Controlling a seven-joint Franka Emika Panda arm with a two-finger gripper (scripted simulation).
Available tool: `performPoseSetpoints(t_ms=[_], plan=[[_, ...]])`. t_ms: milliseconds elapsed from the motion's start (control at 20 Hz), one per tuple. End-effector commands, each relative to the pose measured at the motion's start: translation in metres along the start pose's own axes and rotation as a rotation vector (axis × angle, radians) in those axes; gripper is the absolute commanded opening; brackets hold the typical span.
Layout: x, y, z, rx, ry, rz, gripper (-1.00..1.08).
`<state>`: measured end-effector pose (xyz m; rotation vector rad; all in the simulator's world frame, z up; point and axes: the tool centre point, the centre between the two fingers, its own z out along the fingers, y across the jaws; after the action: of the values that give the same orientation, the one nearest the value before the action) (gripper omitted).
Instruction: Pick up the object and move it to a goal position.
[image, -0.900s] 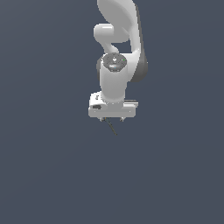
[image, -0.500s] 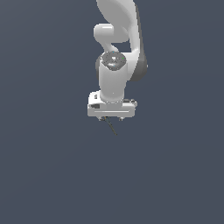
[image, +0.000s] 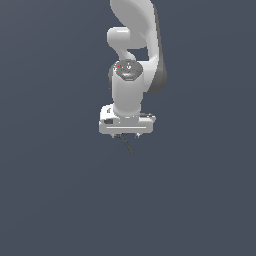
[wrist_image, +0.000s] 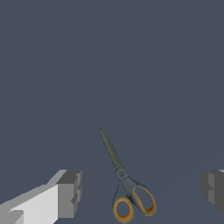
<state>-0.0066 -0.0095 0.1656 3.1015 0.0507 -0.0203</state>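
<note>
Scissors (wrist_image: 124, 183), a dark grey-green pair with orange-lined handle loops, lie between my spread jaws, touching neither finger. On the wrist view I see closed blades, the long axis running from loops to a slim tip. From the exterior view only a thin dark sliver (image: 128, 145) shows under the white gripper (image: 126, 135). I read no markings.

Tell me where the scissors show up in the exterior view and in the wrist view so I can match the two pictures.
Exterior view: the scissors show only as a thin dark sliver slanting down just below the white gripper.
Wrist view: the scissors lie in full, closed blades and orange-lined handles, between the two grey fingers.
Shared landmark: the gripper, open, astride the scissors in both views.
</note>
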Motion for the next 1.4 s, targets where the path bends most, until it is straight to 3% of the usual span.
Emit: performPoseSetpoints(t_ms=[0, 800, 1350], plan=[[-0.004, 0.001, 0.007, 0.002, 0.000, -0.012, 1.00], [-0.059, 0.010, 0.091, 0.032, 0.014, -0.170, 1.00], [-0.075, 0.012, 0.108, 0.038, 0.017, -0.205, 1.00]])
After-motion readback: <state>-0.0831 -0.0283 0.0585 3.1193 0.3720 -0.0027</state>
